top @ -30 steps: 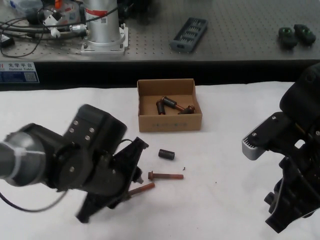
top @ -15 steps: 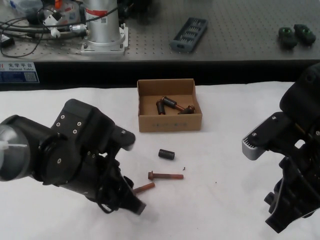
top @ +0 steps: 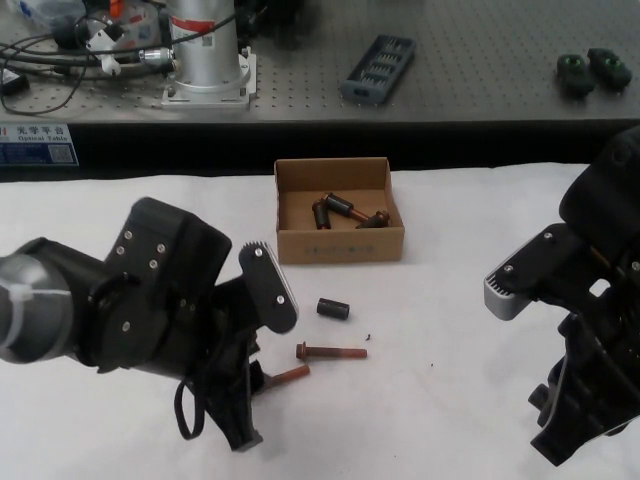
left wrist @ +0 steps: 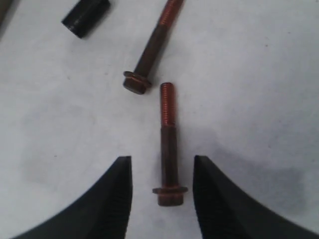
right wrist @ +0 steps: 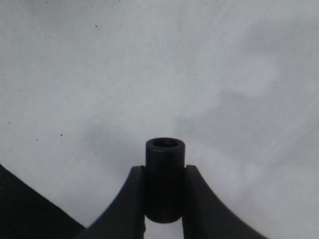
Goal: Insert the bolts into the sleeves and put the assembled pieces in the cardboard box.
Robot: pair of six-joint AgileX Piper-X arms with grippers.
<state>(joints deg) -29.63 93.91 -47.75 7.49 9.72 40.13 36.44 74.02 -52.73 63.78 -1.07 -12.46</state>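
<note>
My left gripper (left wrist: 162,164) is open just above the white cloth, one finger on either side of a copper-coloured bolt (left wrist: 168,144) near its head. A second bolt (left wrist: 152,47) lies just beyond it, and a loose black sleeve (left wrist: 85,17) farther off. In the high view the left arm (top: 150,300) covers part of the near bolt (top: 290,376); the other bolt (top: 332,351) and the sleeve (top: 333,309) lie in front of the cardboard box (top: 340,245), which holds assembled pieces (top: 345,210). My right gripper (right wrist: 164,172) is shut on another black sleeve (right wrist: 165,164), held above the cloth at the right.
The right arm (top: 585,340) stands at the bench's right side. Behind the white cloth is a perforated metal table with a metal post (top: 205,45), cables, a grey bit holder (top: 378,65) and two dark green parts (top: 595,70).
The left arm's wrist has turned over the near bolt, bringing its fingers to either side of it. The right arm, bolts, sleeve and box have not moved.
</note>
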